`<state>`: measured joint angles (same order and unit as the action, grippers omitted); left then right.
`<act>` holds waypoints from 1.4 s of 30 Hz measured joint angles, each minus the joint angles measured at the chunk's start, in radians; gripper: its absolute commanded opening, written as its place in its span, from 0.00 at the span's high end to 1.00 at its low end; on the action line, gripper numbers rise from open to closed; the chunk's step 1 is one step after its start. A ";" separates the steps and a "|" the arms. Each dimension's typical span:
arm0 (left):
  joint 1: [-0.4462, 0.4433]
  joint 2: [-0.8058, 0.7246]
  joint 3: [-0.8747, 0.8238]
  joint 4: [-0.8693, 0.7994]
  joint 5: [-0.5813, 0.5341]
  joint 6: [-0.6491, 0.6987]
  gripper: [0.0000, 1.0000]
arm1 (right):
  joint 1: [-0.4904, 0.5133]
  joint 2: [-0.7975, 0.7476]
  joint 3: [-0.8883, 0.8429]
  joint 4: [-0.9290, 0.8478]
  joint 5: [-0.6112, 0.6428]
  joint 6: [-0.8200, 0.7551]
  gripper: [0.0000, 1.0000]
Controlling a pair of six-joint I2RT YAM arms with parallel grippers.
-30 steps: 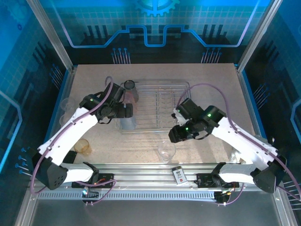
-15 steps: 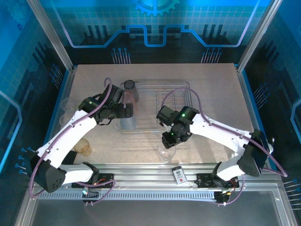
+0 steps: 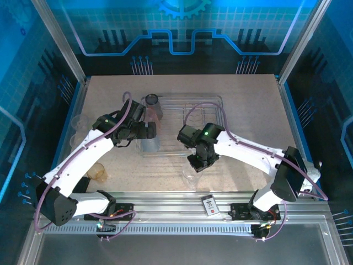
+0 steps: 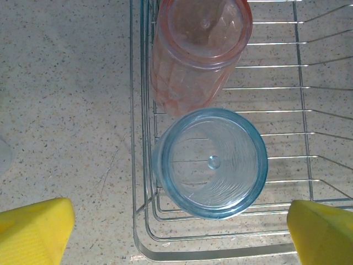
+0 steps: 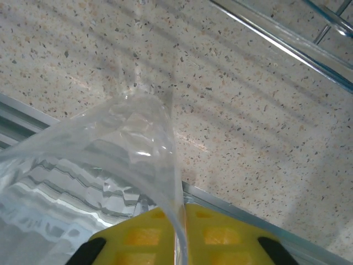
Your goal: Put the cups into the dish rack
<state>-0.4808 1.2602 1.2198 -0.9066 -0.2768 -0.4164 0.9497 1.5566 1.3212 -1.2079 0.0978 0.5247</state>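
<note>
Speckled tabletop (image 5: 248,110): right claw (image 5: 179,234) pinches clear cup (image 5: 110,160) rim; left claw (image 4: 179,232) spread wide above blue cup (image 4: 212,163).

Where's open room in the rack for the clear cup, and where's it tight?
Free: right half of the dish rack, bare wires up to its right wall; bare table right of it too. Tight: rack's left end, with the grey cup, pink cup and blue cup in a row, left jaws open above them.
</note>
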 measured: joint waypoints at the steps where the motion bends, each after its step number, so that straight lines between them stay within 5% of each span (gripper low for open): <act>1: 0.000 -0.001 -0.001 0.000 0.000 0.000 0.01 | 0.001 0.005 0.008 -0.003 0.001 -0.003 1.00; 11: 0.005 -0.026 -0.001 0.002 0.003 0.000 0.01 | 0.032 0.023 0.101 0.017 -0.046 -0.103 1.00; 18: 0.024 -0.107 -0.001 0.036 0.058 -0.003 0.00 | 0.005 -0.113 0.098 0.132 -0.164 -0.179 1.00; 31: 0.067 -0.337 -0.096 0.371 0.500 -0.003 0.01 | -0.459 -0.445 -0.196 0.525 -0.578 0.024 1.00; 42: 0.092 -0.299 -0.137 0.577 0.810 -0.084 0.01 | -0.531 -0.533 -0.310 0.968 -0.875 0.277 1.00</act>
<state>-0.3885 0.9615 1.0824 -0.3294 0.5335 -0.5007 0.4183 1.0241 1.0111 -0.2401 -0.7769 0.8017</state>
